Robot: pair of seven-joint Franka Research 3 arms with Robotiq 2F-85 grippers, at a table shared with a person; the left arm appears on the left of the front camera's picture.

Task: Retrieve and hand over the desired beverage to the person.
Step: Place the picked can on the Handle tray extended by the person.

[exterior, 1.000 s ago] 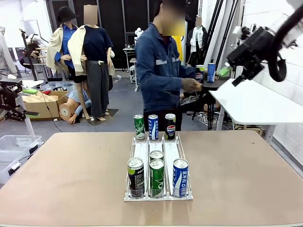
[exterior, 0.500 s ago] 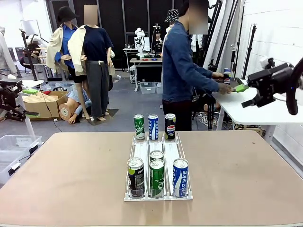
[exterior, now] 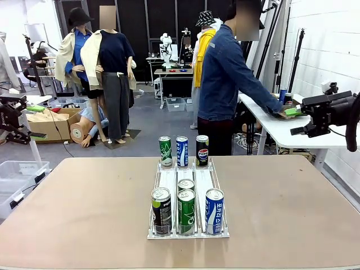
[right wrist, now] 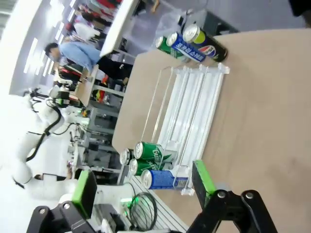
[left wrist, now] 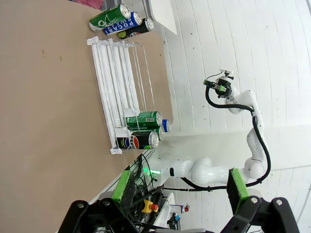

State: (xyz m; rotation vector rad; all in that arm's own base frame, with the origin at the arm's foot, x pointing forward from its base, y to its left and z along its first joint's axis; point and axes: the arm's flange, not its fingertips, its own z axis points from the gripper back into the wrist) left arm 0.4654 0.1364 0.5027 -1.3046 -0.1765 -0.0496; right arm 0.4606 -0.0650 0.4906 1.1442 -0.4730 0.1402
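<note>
Nearest the robot on the brown table [exterior: 79, 214] stands a clear rack [exterior: 188, 185] of lanes, with a black can [exterior: 161, 210], a green can [exterior: 186, 211] and a blue can [exterior: 214, 210] at its near end and another can [exterior: 185, 185] behind the green one. At the rack's far end stand a green can [exterior: 165, 151], a blue-and-white can [exterior: 181, 151] and a black Pepsi can [exterior: 202, 149]. The right gripper [exterior: 295, 120] hangs high, beyond and to the right of the rack, its jaws spread wide and empty, well apart from every can. The left gripper [left wrist: 177, 194] is likewise wide open with nothing between its green pads [left wrist: 122, 187], the rack lying ahead of it. Just beyond the right gripper, the person [exterior: 228, 84] in a denim jacket stands turned towards a white side table [exterior: 281, 130], one hand reaching over it, close to the gripper.
</note>
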